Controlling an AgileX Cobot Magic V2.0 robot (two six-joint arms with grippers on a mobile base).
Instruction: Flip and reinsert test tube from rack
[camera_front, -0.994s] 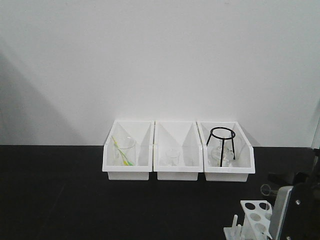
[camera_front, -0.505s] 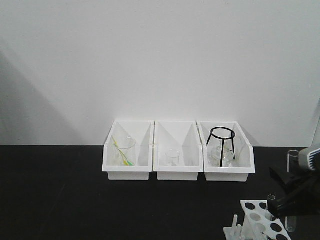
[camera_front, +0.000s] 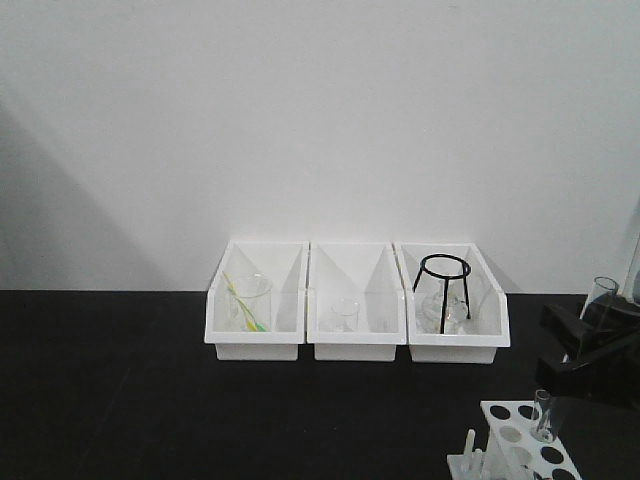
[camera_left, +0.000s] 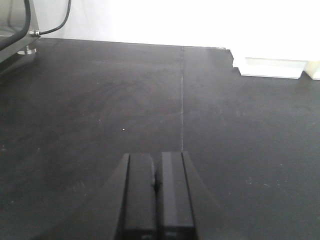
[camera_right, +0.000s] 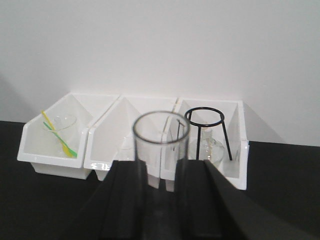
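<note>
Probably a laboratory bench: beakers (camera_front: 250, 300) in white bins (camera_front: 255, 349), a black tripod (camera_front: 443, 265), a test-tube rack (camera_front: 535, 448).

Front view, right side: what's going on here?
The right pincer grips a slim clear glass test tube, open mouth up, held clear of the small white plastic rack. A second matching tube stands in the rack. The left pincer is shut, idle over the black tabletop.

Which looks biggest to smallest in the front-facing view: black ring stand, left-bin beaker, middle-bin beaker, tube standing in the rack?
1. black ring stand
2. left-bin beaker
3. Unranked: middle-bin beaker and tube standing in the rack look alike in size, the tube taller but slimmer, and nearer the camera.
</note>
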